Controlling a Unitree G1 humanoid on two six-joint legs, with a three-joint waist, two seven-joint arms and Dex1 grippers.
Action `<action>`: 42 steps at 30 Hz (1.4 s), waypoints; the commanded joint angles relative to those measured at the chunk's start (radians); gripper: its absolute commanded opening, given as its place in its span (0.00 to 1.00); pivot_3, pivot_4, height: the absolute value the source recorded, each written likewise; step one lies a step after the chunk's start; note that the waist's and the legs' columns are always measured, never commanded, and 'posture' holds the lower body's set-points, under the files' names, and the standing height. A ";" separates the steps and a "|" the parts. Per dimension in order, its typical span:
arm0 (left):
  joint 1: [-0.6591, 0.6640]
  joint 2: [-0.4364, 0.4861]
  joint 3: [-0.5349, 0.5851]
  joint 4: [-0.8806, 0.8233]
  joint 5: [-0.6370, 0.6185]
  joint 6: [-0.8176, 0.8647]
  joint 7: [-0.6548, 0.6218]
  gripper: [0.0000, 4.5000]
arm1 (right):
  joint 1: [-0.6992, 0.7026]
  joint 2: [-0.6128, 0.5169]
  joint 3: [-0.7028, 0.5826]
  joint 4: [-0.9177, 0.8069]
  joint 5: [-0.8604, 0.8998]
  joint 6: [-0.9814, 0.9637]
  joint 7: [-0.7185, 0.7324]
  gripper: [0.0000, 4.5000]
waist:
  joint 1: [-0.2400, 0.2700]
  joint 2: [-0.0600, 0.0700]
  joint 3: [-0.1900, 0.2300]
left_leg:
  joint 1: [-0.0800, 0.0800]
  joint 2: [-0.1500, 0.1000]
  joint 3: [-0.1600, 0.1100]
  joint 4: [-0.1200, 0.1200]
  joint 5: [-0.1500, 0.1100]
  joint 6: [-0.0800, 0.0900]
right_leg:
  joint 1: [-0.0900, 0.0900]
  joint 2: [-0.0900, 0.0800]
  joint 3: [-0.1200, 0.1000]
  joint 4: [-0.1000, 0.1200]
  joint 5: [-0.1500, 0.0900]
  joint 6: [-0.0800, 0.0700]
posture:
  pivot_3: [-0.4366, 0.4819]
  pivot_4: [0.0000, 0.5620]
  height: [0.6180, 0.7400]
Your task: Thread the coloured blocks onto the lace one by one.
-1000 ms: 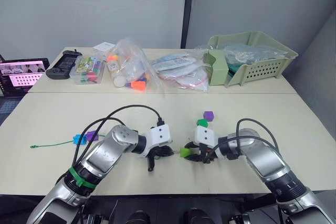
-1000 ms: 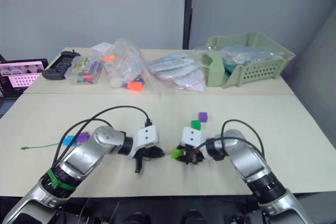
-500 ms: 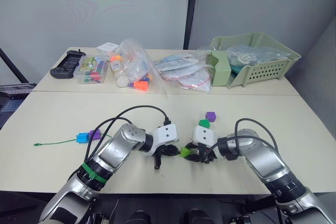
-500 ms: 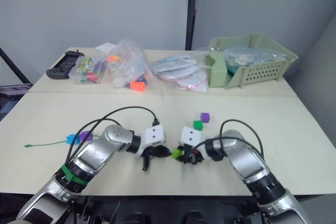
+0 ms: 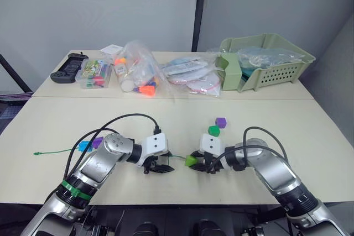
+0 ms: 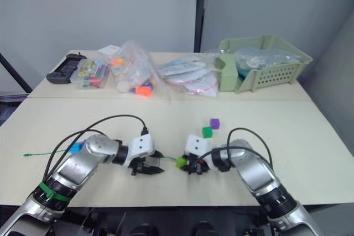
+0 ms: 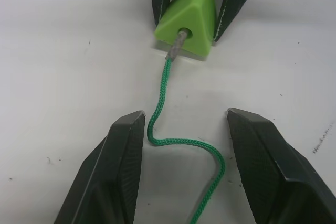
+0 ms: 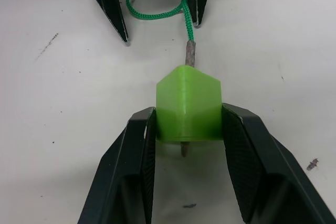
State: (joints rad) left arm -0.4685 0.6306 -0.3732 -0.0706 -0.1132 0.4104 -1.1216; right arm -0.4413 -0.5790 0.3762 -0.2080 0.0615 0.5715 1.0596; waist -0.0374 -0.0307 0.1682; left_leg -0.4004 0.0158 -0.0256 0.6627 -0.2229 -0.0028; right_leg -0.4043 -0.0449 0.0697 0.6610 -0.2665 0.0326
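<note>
Pale beige desk (image 5: 50,120) against a grey wall; a second desk butts on behind it, carrying a green basket (image 5: 271,62), clear bags of parts (image 5: 138,73), a small box of markers (image 5: 94,73) and a black controller (image 5: 66,68).

Right pincer (image 5: 194,162): pressed onto the lime green block (image 8: 188,103), one finger on each side face, block sitting on the desk. The lace (image 7: 163,95) has its stiff tip in the block's hole; in the right wrist view the tip pokes out of the block on the pincer side too, so it is right through.

Left pincer (image 7: 184,148): spread, holding nothing, fingers down at the desk and facing the right pincer, just apart from it. The lace runs in a loose S-curve between the left fingers (image 7: 122,166), touching neither that I can tell, then straight to the block.

Behind the left pincer, along its arm, the lace trails out to its far end (image 5: 36,153) at the desk's left edge. Bright blue block (image 5: 83,146) and one purple block (image 5: 97,142) sit touching each other on that stretch, well apart from the left pincer.

Beyond the right pincer, away from the robot: dark green block (image 5: 214,130) near, second purple block (image 5: 220,121) just past it, both loose on the desk.
</note>
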 commanded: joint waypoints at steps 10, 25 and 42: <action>-0.011 -0.039 0.025 0.028 -0.018 -0.050 -0.002 0.02 | 0.000 -0.027 0.005 -0.045 0.015 0.014 0.008 0.30 | 0.004 0.000 0.000 | -0.001 0.000 0.000 0.000 0.000 0.000 | 0.000 0.000 0.000 -0.001 0.000 0.000 | 0.48 0.27 1.00; -0.052 -0.075 -0.020 -0.004 0.004 -0.040 -0.023 0.02 | 0.008 -0.028 0.010 -0.060 0.013 0.030 0.000 0.30 | 0.005 0.000 0.000 | -0.002 0.000 0.000 0.000 0.000 0.000 | -0.001 0.000 0.000 -0.001 0.000 0.000 | 0.48 0.27 1.00; -0.105 -0.123 -0.061 0.026 0.041 0.003 -0.043 0.20 | 0.015 -0.029 0.013 -0.072 0.017 0.050 -0.019 0.30 | 0.020 0.000 0.000 | -0.002 0.000 0.000 0.002 0.000 0.000 | 0.000 0.000 0.000 -0.003 0.000 0.000 | 0.48 0.27 1.00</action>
State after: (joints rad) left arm -0.5731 0.5048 -0.4342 -0.0099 -0.0580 0.4082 -1.1478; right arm -0.4299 -0.6131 0.3811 -0.2568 0.0624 0.6151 1.0432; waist -0.0179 -0.0308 0.1682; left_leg -0.4026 0.0156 -0.0256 0.6642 -0.2229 -0.0028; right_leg -0.4038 -0.0448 0.0695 0.6576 -0.2665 0.0328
